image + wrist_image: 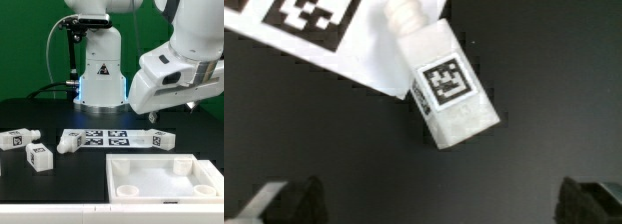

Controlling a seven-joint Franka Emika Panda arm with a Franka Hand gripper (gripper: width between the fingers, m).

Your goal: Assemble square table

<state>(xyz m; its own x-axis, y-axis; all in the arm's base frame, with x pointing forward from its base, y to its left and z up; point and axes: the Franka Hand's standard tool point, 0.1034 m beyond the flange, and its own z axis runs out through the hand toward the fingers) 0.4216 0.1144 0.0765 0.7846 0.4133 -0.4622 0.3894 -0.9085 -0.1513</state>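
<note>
At the far left of the exterior view, the first leg (17, 138) lies on its side on the black bench (30, 115), its tag facing up. Just to its right and a little lower in the frame lies the second leg (41, 155), close to the first but apart from it. The third leg (70, 143) lies at the left end of the marker board (100, 137), partly on it. The board stretches flat across the middle of the frame. Behind it, in the upper centre, stands the robot's white base (100, 70).

At the board's right end lies the fourth leg (156, 138), again partly on the board. The square panel (165, 180) fills the lower right of the frame, raised rim up, with round holes showing in its near corners. It sits well apart from the two leftmost legs.

The arm (178, 72) comes in from the upper right and hangs above the fourth leg.

In the wrist view, the claw (441, 205) has its two dark fingertips (287, 200) spread wide with nothing between them, only bare bench. Beyond them the fourth leg (450, 88) lies tilted, tag up, its end at the marker board (313, 28).
</note>
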